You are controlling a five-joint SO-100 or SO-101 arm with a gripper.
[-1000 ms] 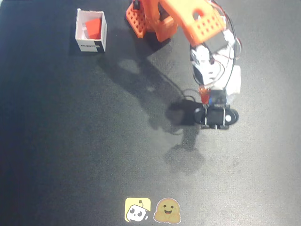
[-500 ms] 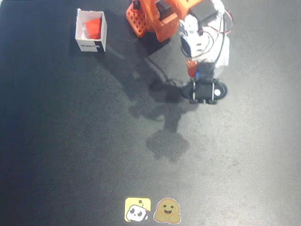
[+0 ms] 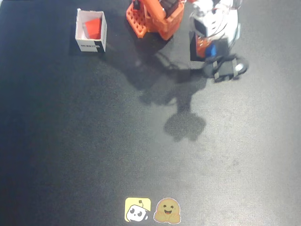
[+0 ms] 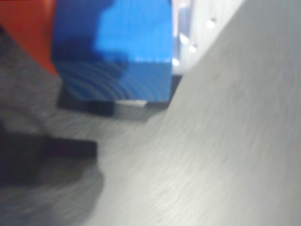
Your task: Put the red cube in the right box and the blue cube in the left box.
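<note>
The red cube (image 3: 93,27) lies inside the right box (image 3: 90,45), a white open-top box at the top left of the fixed view. My gripper (image 3: 211,51) is at the top right, shut on the blue cube (image 3: 213,49). In the wrist view the blue cube (image 4: 113,52) fills the top, held between an orange finger (image 4: 26,33) and a pale finger (image 4: 182,42), just above a pale grey surface. The left box is covered by the arm. I cannot tell it from the arm's white parts (image 3: 221,23).
The arm's orange base (image 3: 155,19) stands at the top centre. A black wrist-camera mount (image 3: 225,68) hangs below the gripper. Two cartoon stickers (image 3: 153,210) lie at the bottom edge of the black table (image 3: 94,141).
</note>
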